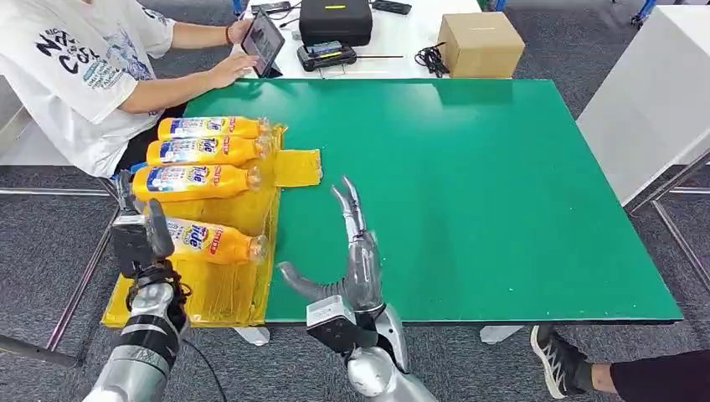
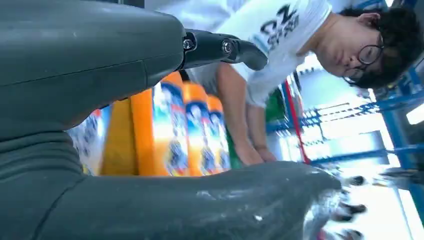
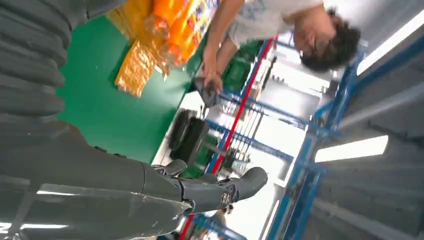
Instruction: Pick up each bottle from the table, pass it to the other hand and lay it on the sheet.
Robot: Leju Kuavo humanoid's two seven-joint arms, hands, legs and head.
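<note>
Several orange Tide bottles lie side by side on the yellow sheet [image 1: 226, 293] at the green table's [image 1: 486, 184] left edge. The nearest bottle [image 1: 213, 241] lies slightly askew, its cap toward the table. My left hand [image 1: 138, 230] hovers at that bottle's base end, and no finger closes around it. In the left wrist view the left hand [image 2: 90, 55] has fingers and thumb apart, with the bottles [image 2: 170, 130] beyond them. My right hand [image 1: 356, 251] is open over the table's near edge, fingers stretched forward, and holds nothing. The right hand [image 3: 75, 165] shows the same in its wrist view.
A person in a white T-shirt [image 1: 75, 67] sits at the far left, tapping a tablet [image 1: 264, 40]. A cardboard box [image 1: 480, 43] and a black case [image 1: 335, 18] stand on the white table behind. Someone's shoe [image 1: 557, 360] is at the near right corner.
</note>
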